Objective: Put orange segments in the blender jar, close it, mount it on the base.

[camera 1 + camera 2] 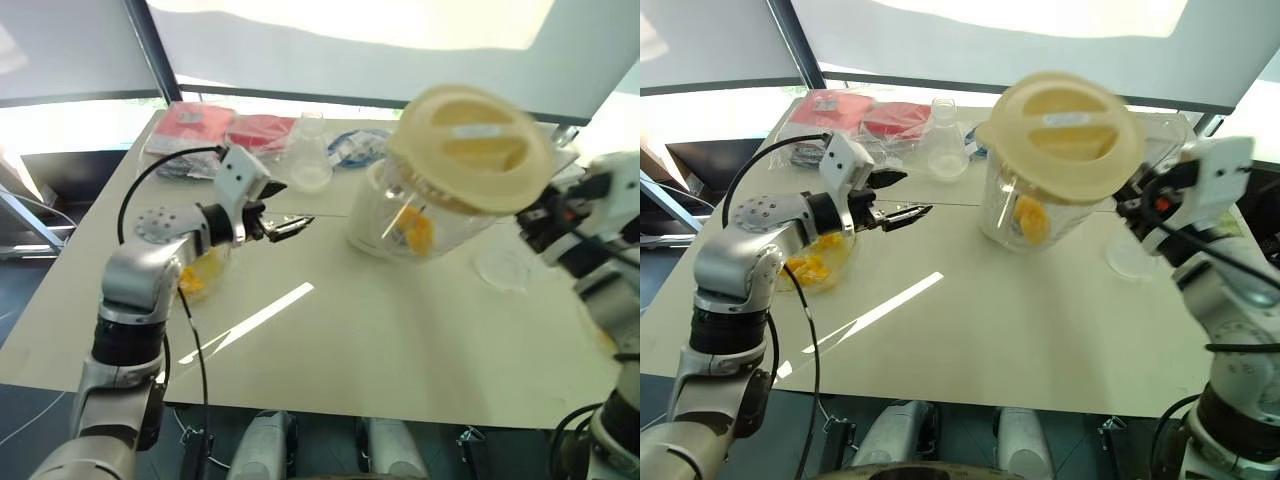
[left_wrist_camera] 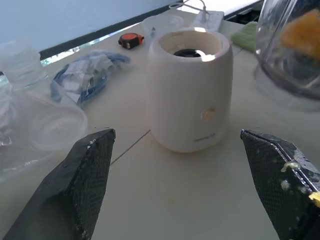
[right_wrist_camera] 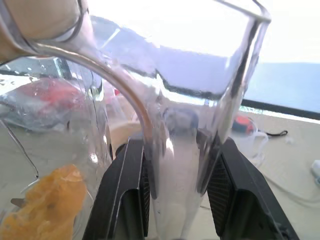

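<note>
Being carried above the table [image 1: 400, 350]: the blender jar [image 1: 1040, 215], tilted and lidded, with the pale-yellow lid [image 1: 1065, 135] seated on its mouth and orange segments [image 1: 1030, 220] showing through the clear wall. Clamping the jar's handle [image 3: 182, 165] between both black fingers: the right gripper [image 3: 177, 190], grasping it firmly, to judge from the wrist view. Standing on the table, beyond the jar from the head camera and so largely hidden there: the base [image 2: 190, 90], cream-white, upright, dark socket facing up, apparently bare. Hanging spread wide and holding nothing, pointed toward the base: the left gripper [image 1: 898, 203], with bits of pulp clinging to one fingertip [image 2: 287, 175]. Sitting under the left forearm: a shallow bowl [image 1: 815, 262] with more orange pieces in it. Lying further back: a small glass flask [image 1: 945, 145], red packets [image 1: 860, 115], a blue bundle [image 1: 355, 145]. Resting beside the right arm: an empty clear dish [image 1: 500, 268]. Filling and closing looking done; mounting now in hand. Needing next: bringing the jar upright, lining its foot up directly over the socket, lowering squarely, probably seating with a slight turn, with the free left gripper well placed for steadying the base against tipping or sliding.
</note>
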